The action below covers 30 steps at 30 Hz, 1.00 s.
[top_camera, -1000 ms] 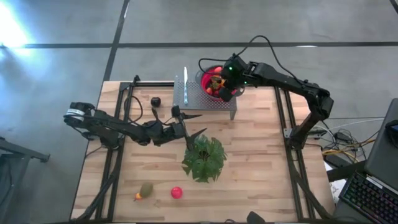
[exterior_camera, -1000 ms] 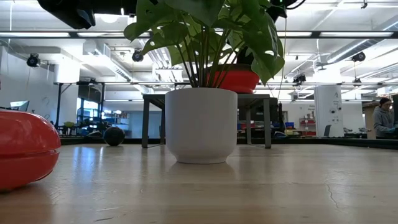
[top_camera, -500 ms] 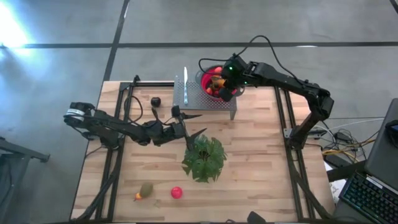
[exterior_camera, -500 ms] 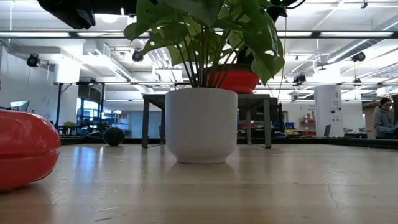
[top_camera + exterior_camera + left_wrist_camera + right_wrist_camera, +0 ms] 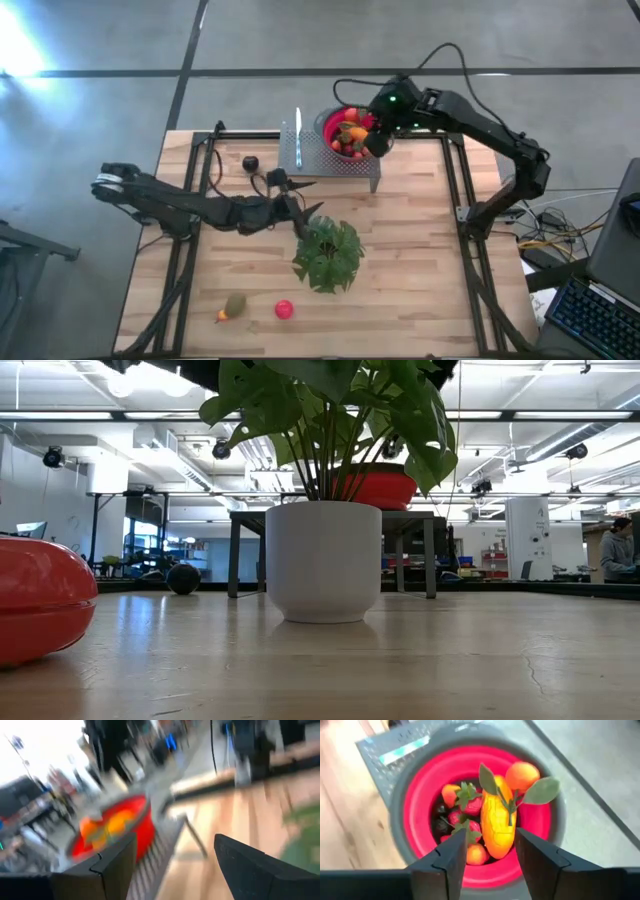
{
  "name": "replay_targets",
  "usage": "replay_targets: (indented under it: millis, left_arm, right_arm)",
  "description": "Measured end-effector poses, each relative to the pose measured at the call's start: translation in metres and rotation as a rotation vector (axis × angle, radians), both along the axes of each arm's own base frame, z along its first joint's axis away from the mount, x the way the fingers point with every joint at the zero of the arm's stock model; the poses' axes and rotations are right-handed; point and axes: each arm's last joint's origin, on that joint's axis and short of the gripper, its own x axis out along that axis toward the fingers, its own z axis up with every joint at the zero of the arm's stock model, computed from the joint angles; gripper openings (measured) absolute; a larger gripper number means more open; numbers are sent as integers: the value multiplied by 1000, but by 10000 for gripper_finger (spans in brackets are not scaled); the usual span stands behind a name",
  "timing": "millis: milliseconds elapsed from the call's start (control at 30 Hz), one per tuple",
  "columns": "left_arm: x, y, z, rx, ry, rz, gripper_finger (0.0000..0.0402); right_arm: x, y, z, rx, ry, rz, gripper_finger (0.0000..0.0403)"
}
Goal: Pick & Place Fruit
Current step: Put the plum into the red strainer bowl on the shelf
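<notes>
A red bowl [image 5: 336, 120] holding several fruits [image 5: 496, 822] stands on a perforated metal stand [image 5: 318, 158] at the table's far edge. My right gripper [image 5: 490, 845] hangs open above the bowl's right side [image 5: 374, 140], with nothing between its fingers. My left gripper [image 5: 318, 195] is open and level at mid-table, just left of the plant [image 5: 328, 254], pointing at the stand and bowl [image 5: 112, 832]. Loose fruits rest on the table: a dark round one [image 5: 250, 162], an olive-green one [image 5: 234, 304] and a red one [image 5: 284, 309].
The potted plant's white pot [image 5: 323, 560] stands mid-table, close to my left gripper. A knife-like blade [image 5: 297, 138] lies on the stand's left part. Black frame rails [image 5: 452, 190] run along both sides of the table. Bare wood lies right of the plant.
My right gripper has risen out of the bowl but still hangs over it; more of the fruits in the bowl now show. My left gripper has stayed beside the plant and turned a little.
</notes>
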Motion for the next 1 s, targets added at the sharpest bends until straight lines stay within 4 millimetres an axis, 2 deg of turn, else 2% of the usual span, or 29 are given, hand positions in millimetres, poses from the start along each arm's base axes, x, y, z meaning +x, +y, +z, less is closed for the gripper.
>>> replay_targets:
  millis: [100,200,333,467,567,733,867,1000]
  left_arm:
    - [-13,4,3,-71,117,31,271]
    - [-31,11,15,-110,144,106,270]
    - [-57,21,30,-135,125,208,269]
    - [-84,34,41,-245,97,283,269]
    - [-101,36,44,-329,151,270,269]
    - [-114,31,45,-468,211,171,269]
    - [-118,35,37,-504,255,272,268]
    - [-117,49,25,-527,319,422,268]
  right_arm:
    - [-15,8,17,-8,-24,-16,177]
    - [-31,16,29,-23,-41,-48,190]
    - [-49,26,37,-26,-78,-67,205]
    - [-64,34,44,-29,-115,-82,220]
    - [-73,39,48,-36,-135,-85,231]
    - [-80,43,49,-42,-144,-85,246]
    - [-81,43,47,-48,-137,-100,256]
    - [-79,42,43,-39,-126,-104,266]
